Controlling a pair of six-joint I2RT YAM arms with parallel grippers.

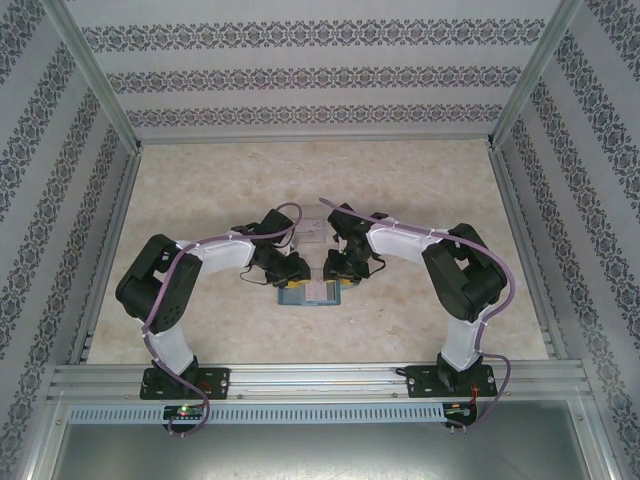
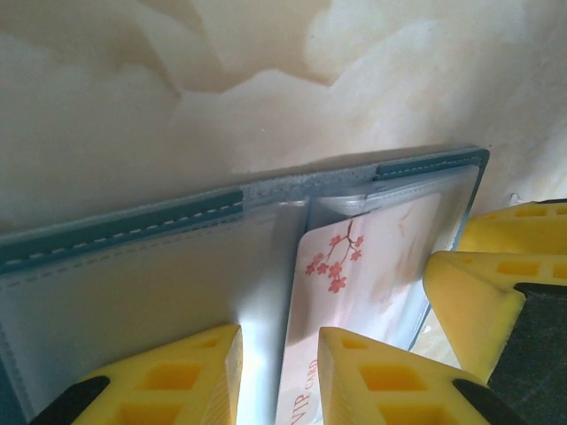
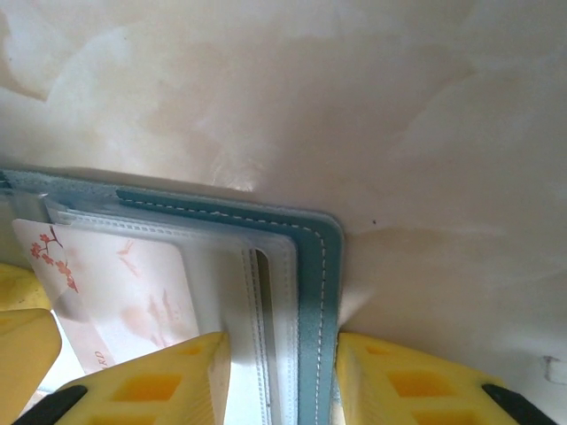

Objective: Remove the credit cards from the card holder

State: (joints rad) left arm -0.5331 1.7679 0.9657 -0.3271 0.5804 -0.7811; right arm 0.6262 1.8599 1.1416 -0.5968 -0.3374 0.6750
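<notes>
The teal card holder (image 1: 312, 293) lies open on the table between both arms, its clear sleeves up (image 2: 133, 283) (image 3: 310, 266). One credit card (image 2: 354, 283), white with red blossoms and "VIP CARD" printed on it, sits inside a sleeve (image 3: 124, 292). My left gripper (image 2: 279, 372) (image 1: 293, 270) stands open on the holder, and the card's left edge lies in the gap between its jaws. My right gripper (image 3: 283, 381) (image 1: 340, 268) is open astride the holder's right border. One of its fingers rests on the sleeves and the other on the table against the teal edge.
A clear plastic box (image 1: 310, 232) sits just behind the two wrists. The right gripper's yellow fingers (image 2: 469, 292) stand close beside the card at the holder's right end. Patterned walls and metal rails enclose the marbled table (image 1: 200, 190).
</notes>
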